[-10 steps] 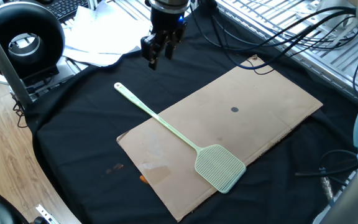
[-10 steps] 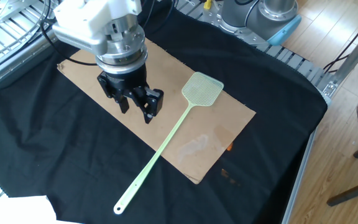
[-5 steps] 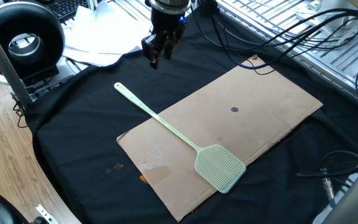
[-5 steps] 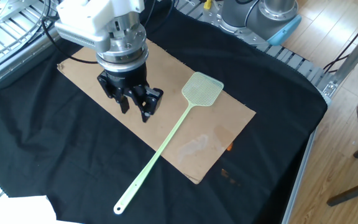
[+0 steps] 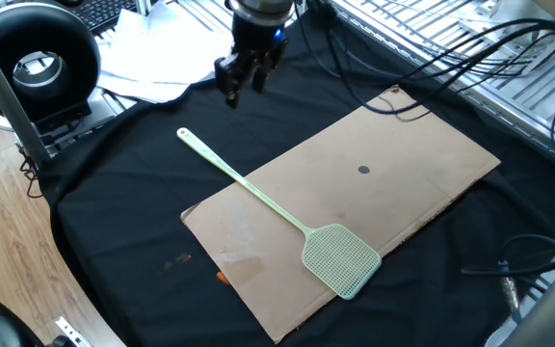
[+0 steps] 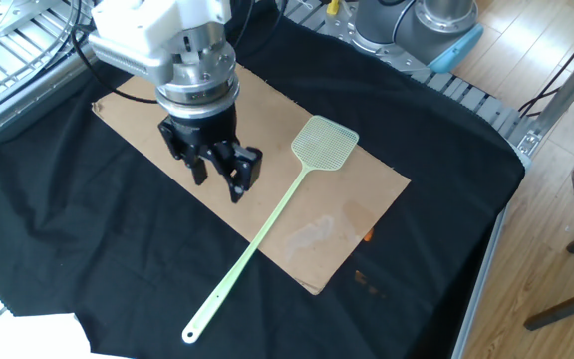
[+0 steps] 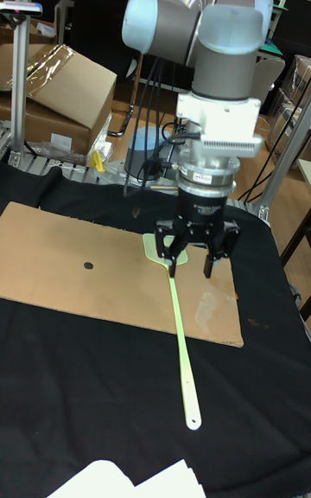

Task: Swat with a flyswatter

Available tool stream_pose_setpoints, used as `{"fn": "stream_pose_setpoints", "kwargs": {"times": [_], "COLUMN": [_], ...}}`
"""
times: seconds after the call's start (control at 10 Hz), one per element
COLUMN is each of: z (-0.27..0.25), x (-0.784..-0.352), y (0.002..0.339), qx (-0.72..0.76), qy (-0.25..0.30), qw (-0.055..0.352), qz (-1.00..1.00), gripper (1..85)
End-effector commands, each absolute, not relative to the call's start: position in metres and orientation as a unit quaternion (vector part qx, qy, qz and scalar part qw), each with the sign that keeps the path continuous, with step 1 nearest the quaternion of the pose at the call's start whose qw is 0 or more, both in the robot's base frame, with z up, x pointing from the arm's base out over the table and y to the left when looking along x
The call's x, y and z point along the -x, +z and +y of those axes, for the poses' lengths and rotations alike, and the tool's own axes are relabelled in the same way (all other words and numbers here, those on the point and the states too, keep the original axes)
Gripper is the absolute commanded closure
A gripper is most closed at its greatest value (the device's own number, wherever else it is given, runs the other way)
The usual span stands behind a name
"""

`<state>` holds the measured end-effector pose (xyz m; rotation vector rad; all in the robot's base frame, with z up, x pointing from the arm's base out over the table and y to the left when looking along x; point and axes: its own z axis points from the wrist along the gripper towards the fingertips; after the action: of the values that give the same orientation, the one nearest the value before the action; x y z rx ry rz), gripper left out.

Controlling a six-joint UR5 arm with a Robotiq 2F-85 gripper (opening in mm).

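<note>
The pale mint-green flyswatter lies flat and diagonal, its mesh head on the brown cardboard sheet and its thin handle running out onto the black cloth. It also shows in the other fixed view as the flyswatter and in the tall view as the flyswatter. My gripper hangs above the table with its fingers spread open and nothing between them. In one fixed view the gripper is beyond the handle's tip. In the tall view the gripper partly hides the head.
A black round device and loose white papers sit at the cloth's back-left edge. Thick black cables run over the metal frame at the back right. A small dark spot marks the cardboard.
My gripper has stayed in place, still open. The flyswatter has not moved.
</note>
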<state>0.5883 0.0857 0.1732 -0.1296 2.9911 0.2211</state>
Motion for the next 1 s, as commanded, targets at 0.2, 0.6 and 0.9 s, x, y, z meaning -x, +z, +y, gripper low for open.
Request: {"fn": "stream_pose_setpoints", "kwargs": {"times": [0.2,0.6,0.9], "z": [0.106,0.108,0.108], "x": [-0.581,-0.574,-0.575], "y": [0.134,0.125,0.127], "qx": [0.026,0.003,-0.011], "qy": [0.065,0.066,0.067], "qw": [0.079,0.080,0.084], "qz": [0.994,0.995,0.994], "gripper": [29.7,34.0,37.0]}}
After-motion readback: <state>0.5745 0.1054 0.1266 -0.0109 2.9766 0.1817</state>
